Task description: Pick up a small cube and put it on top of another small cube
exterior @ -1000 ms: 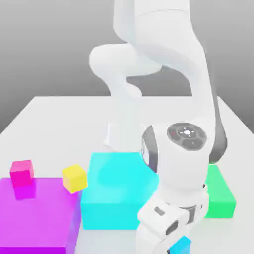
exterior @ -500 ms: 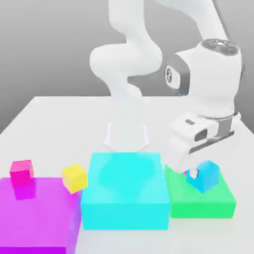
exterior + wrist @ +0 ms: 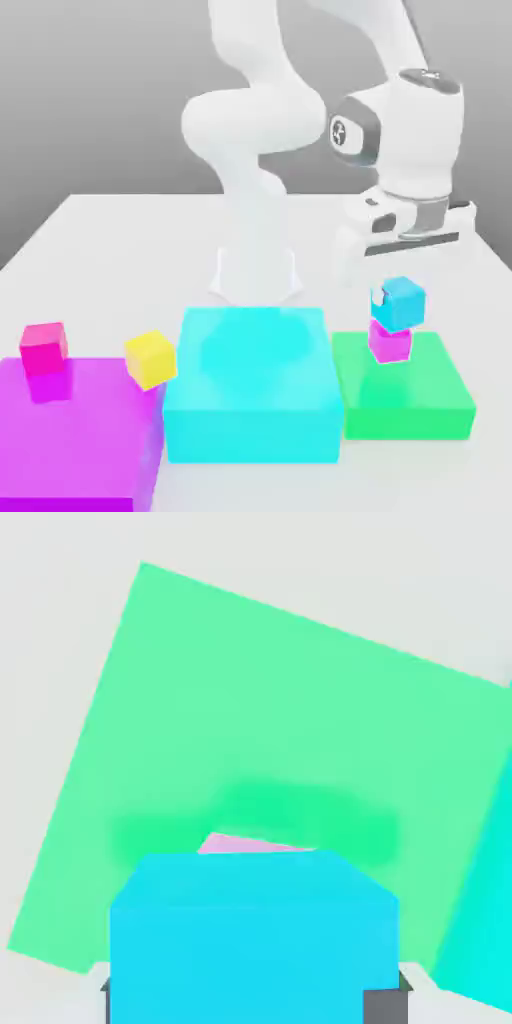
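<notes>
Exterior view, far left, lower edge: large magenta block with a small pink-red cube on its top near the back corner. Just right of that, small yellow cube, tilted, at the magenta block's upper right corner; resting on it or beside it, cannot tell. Centre, lower half: large cyan block, the white arm's base rising behind it. Right of centre, lower right: green block, touching or nearly touching the cyan block.

On the green block: small magenta-purple cube, and directly on top of it the small light-blue cube, turned slightly and shifted a touch toward the frame's right. Gripper hanging straight down from the upper right. One fingertip visible at the blue cube's left face; whether pinching or parted, cannot tell.

Hand view: blue cube large in the lower centre, a sliver of the purple cube peeking past its edge, green block beneath.

Judgement: stack looks made, release the step in hand. Risks: offset stack toppling if a finger drags the blue cube on withdrawal; sideways retreat nudging both cubes off the green block; lifting before full release carrying the blue cube off again.
</notes>
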